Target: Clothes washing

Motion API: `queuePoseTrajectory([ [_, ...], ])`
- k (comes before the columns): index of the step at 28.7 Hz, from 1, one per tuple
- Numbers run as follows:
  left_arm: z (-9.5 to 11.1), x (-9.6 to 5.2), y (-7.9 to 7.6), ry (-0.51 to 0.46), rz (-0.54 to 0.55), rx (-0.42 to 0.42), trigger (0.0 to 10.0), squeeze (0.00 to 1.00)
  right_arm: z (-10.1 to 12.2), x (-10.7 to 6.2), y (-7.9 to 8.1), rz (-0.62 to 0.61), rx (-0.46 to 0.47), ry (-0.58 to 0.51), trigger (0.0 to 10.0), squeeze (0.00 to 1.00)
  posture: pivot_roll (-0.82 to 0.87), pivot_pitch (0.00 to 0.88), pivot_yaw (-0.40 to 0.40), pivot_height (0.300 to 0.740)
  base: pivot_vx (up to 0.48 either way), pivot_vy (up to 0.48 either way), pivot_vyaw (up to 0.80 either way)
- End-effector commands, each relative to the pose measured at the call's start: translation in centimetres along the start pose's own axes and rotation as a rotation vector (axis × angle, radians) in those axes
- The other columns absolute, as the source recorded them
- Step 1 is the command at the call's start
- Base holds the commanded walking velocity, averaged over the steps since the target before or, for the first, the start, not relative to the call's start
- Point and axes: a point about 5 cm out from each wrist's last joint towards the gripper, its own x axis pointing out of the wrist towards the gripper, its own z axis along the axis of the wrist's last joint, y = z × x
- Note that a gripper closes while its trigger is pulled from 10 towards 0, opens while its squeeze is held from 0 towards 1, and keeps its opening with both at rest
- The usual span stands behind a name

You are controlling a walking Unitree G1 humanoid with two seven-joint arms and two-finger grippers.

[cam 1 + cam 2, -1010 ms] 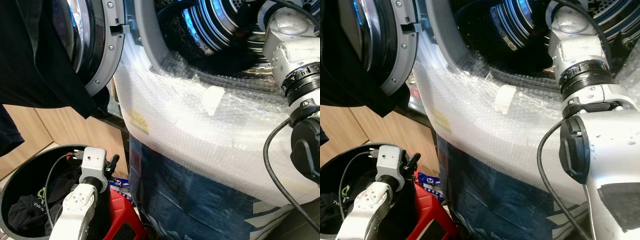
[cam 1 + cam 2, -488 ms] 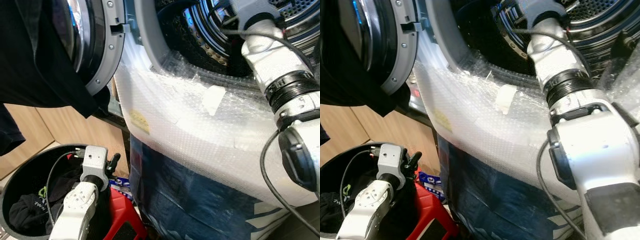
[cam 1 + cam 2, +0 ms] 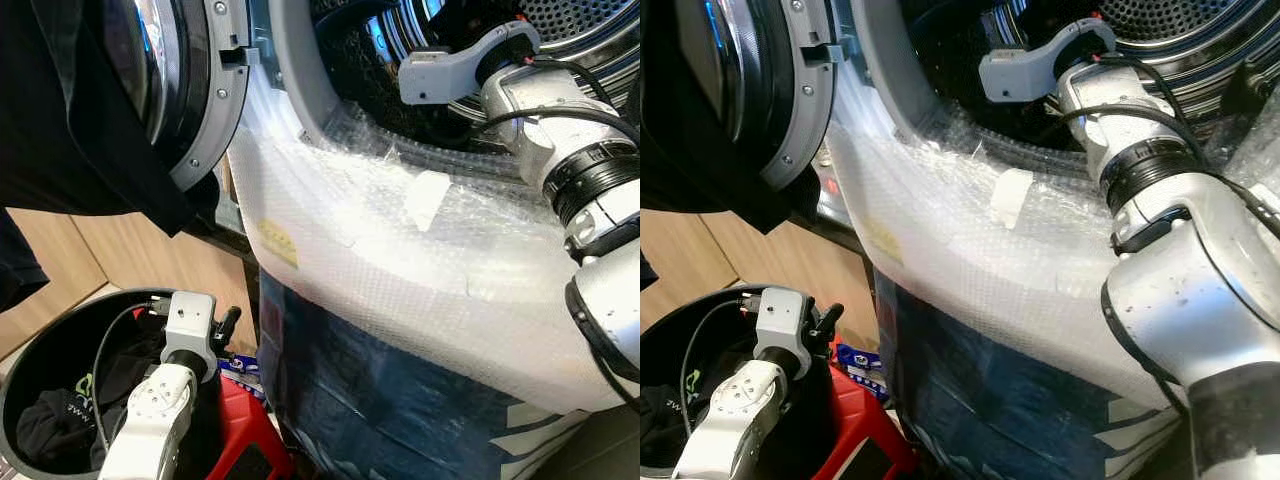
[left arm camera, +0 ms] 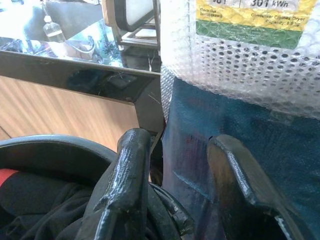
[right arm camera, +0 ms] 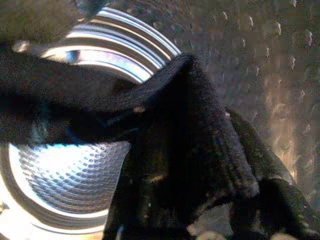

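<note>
Black garment draped over my right gripper inside the drum at 1 o'clock for drop-off, its grip state unclear; left gripper hangs parted, empty, over the laundry basket at 7 o'clock.

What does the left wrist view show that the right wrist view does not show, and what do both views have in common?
Left wrist view: the left gripper with its fingers apart, above the rim of a dark laundry basket. Ahead are the dryer's blue wrapping, bubble wrap with an energy label, and a wooden panel.

Right wrist view: the inside of the perforated metal drum, with a black garment close before the camera.

Both views show dark clothes: some lie in the basket, one is in the drum.
</note>
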Motion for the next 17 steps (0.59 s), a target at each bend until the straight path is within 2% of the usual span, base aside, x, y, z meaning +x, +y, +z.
queuePoseTrajectory([
  [1,0.0,-0.1,0.1,-0.004,-0.008,0.004,10.0,0.0,-0.9,0.3,-1.3,-0.031,-0.11,0.003,10.0,1.0,0.16,0.01,0.005,0.74,0.0,0.0,0.0],
  [3,0.0,-0.1,0.1,-0.006,-0.005,0.004,10.0,0.0,-1.1,0.4,-1.5,-0.029,-0.207,-0.019,10.0,1.0,0.16,0.014,0.008,0.74,0.0,0.0,0.0],
  [6,0.1,-0.1,0.2,-0.008,-0.002,-0.002,10.0,0.0,-1.5,0.4,-1.9,-0.04,-0.288,-0.033,10.0,1.0,0.16,0.017,0.008,0.74,0.0,0.0,0.0],
  [10,0.1,-0.1,0.1,-0.009,-0.006,-0.002,10.0,0.0,-1.9,0.4,-2.1,-0.047,-0.322,-0.025,10.0,1.0,0.15,0.021,0.011,0.74,0.0,0.0,0.0],
  [11,0.1,-0.1,0.1,-0.007,-0.01,-0.001,10.0,0.0,-1.9,0.3,-1.8,-0.039,-0.311,-0.033,10.0,0.67,0.15,0.022,0.01,0.74,0.0,0.0,0.0],
  [12,0.1,0.0,0.0,-0.007,-0.012,0.0,10.0,0.0,-1.9,0.3,-1.7,-0.034,-0.312,-0.036,10.0,0.67,0.15,0.022,0.01,0.74,0.0,0.0,0.0],
  [13,0.1,0.0,0.0,-0.006,-0.013,0.0,10.0,0.0,-1.9,0.3,-1.6,-0.03,-0.297,-0.037,10.0,0.0,0.15,0.022,0.01,0.74,0.0,0.0,0.0],
  [17,0.1,0.0,0.1,-0.007,-0.014,0.0,10.0,0.0,-2.1,0.2,-1.4,-0.034,-0.281,-0.023,10.0,0.0,0.15,0.024,0.019,0.74,0.0,0.0,0.0],
])
